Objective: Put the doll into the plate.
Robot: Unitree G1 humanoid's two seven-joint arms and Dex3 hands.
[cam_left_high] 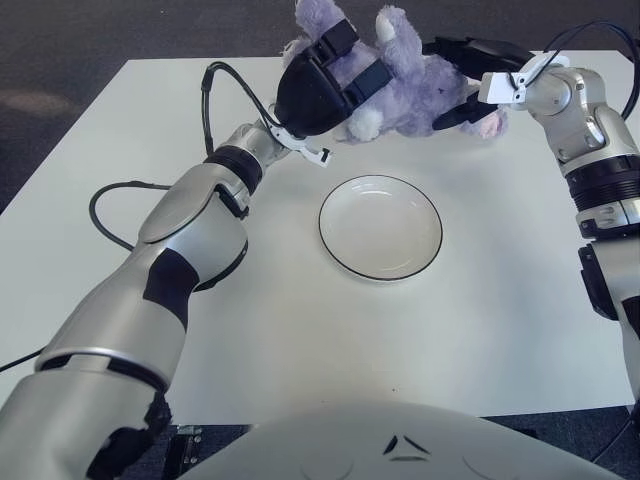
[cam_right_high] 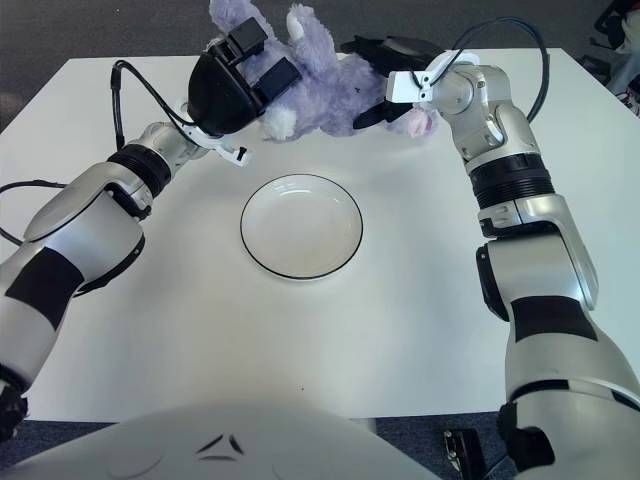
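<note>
A purple plush doll (cam_left_high: 412,88) hangs above the far edge of the white table (cam_left_high: 500,330), beyond the plate. My left hand (cam_left_high: 330,78) is shut on the doll's leg end, its black fingers wrapped over the plush. My right hand (cam_left_high: 458,80) reaches open around the doll's other end from the right, one finger over its back and another under it. The white plate (cam_left_high: 380,230) with a dark rim sits in the middle of the table with nothing in it, nearer to me than the doll.
A black cable (cam_left_high: 115,195) loops from my left forearm over the table's left part. The table's far edge (cam_left_high: 180,62) lies just behind the doll, with dark floor beyond it.
</note>
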